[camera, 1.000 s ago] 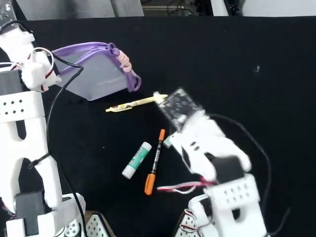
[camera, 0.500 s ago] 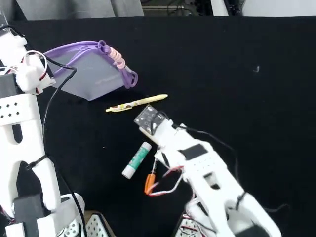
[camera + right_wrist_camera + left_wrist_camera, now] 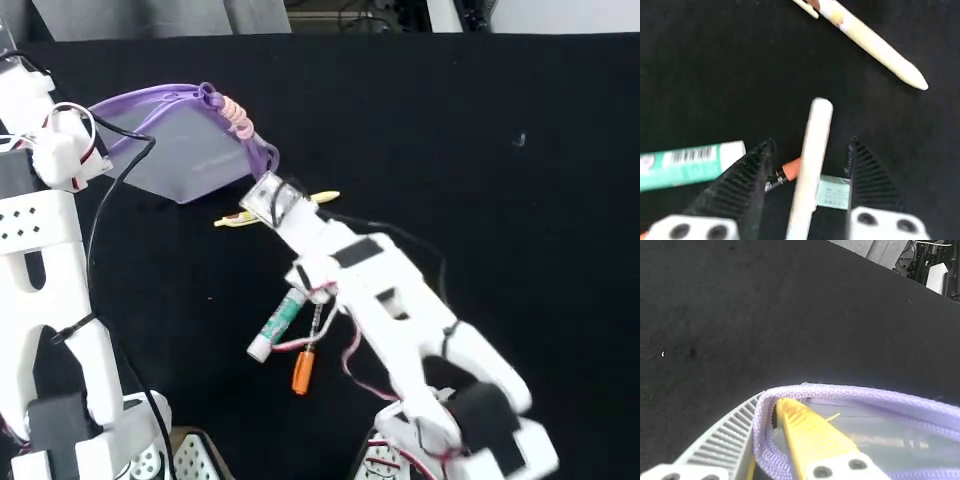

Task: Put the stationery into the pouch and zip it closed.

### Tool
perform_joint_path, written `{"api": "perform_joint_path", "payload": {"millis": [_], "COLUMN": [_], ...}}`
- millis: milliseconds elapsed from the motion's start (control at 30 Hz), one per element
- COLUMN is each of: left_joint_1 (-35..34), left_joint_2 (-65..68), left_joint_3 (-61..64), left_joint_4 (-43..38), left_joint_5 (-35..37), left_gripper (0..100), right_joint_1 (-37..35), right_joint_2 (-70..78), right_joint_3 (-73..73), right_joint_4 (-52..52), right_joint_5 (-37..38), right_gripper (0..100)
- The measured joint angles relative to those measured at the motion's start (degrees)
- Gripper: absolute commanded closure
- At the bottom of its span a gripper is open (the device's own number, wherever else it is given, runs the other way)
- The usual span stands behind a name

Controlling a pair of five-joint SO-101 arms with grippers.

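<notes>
Black ridged jaws of the right gripper stood spread, with a clear gap on either side of a pale stick lying along the line between them. Whether that stick was a loose item or part of the rig could not be determined. Beyond the jaws lay the yellow pen, flat on the black table and apart from both fingers. The glue stick lay to one side of the gripper, and a short length of the orange pen showed close against the pale stick. In the high view the right arm stretched over these items toward the yellow pen, which lay near the lower corner of the pouch.

The left gripper was pinched on the pouch's purple rim, its yellow jaw inside the mouth and its grey jaw outside. The mouth stood open.

Assessment: the stationery was judged light, stiff and smooth, with round barrels liable to roll or to slip out of a shallow pinch. The advised hold was across the barrel near mid-length, jaws square to its axis. The pouch was judged soft and limp, so its mouth would likely sag without the rim hold. The pink coiled cord at the zip end was judged the place to grip for closing.
</notes>
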Motion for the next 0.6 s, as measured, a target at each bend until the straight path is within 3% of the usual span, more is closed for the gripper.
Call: {"api": "perform_joint_path", "payload": {"millis": [267,467,600], "left_joint_1": [-0.09,-0.09,-0.09], "left_joint_2": [0.00,0.00,0.00], "left_joint_3": [0.00,0.00,0.00], "left_joint_4": [0.00,0.00,0.00], "left_joint_5": [0.00,0.00,0.00], "left_gripper": [97,97,97], "right_joint_1": [0.44,2.73,2.73], "right_joint_2": [15.38,16.88,16.88], "right_joint_3": [-10.02,-12.13,-12.22], "right_joint_4": [0.88,1.58,2.81], "right_joint_5": [-2.20,-2.37,-2.29], "right_gripper": [77.9,98.7,97.9]}}
